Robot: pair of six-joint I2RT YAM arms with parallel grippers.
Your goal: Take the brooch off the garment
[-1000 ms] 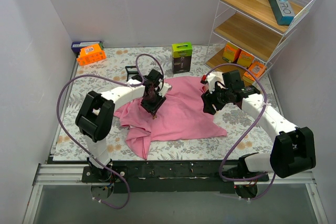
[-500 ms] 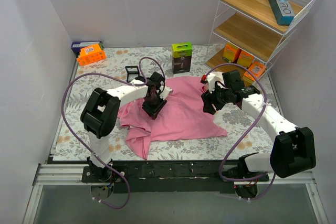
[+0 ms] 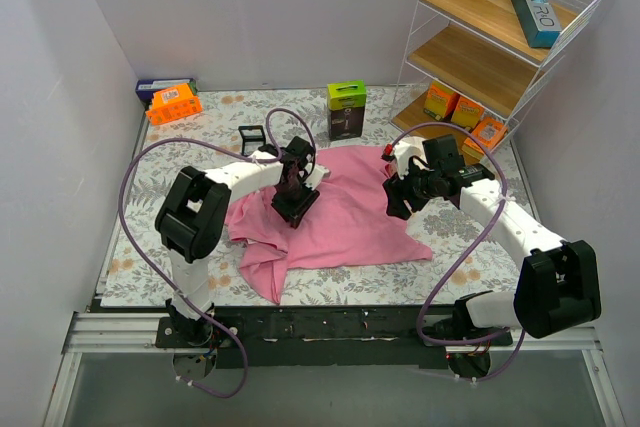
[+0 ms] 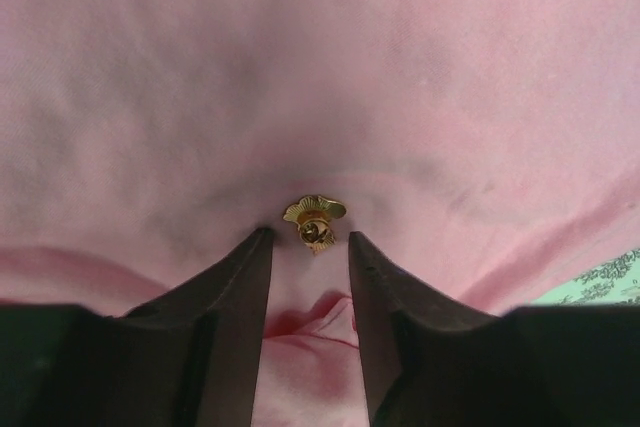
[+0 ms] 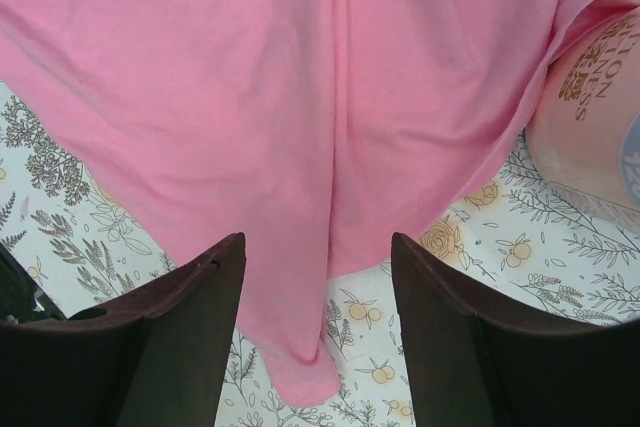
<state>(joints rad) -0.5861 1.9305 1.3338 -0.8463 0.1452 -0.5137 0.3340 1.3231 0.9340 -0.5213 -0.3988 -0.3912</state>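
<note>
Brooch (image 4: 315, 222) is sighted dead ahead in the left wrist view: a small gold piece, fan-shaped on top with a round part beneath. It is pinned into the pink garment (image 3: 350, 212) at the foot of a shallow fold. The garment is spread rumpled over the floral table cover (image 3: 150, 197), near the middle of the table.

The left gripper (image 4: 308, 239) is poised low at the cloth with its jaws held apart. The brooch is framed just beyond the two tips, in line with the gap, and nothing is clamped yet. Whether the tips touch the fabric cannot be told.

On the other side, the right gripper (image 5: 318, 247) is hung above the garment's right edge, jaws set wide with nothing between them. A pale labelled container (image 5: 590, 97) is glimpsed at the edge of that view.

The step in hand is judged to be the lining-up for the pick, since the brooch is not yet gripped. For the next move, a short advance is called for so that the gold piece is taken between the pads. A firm closing on metal alone, not on a pinch of cloth, is then needed. The fabric may need to be held down by the right gripper, or the garment could be lifted along with the brooch.
</note>
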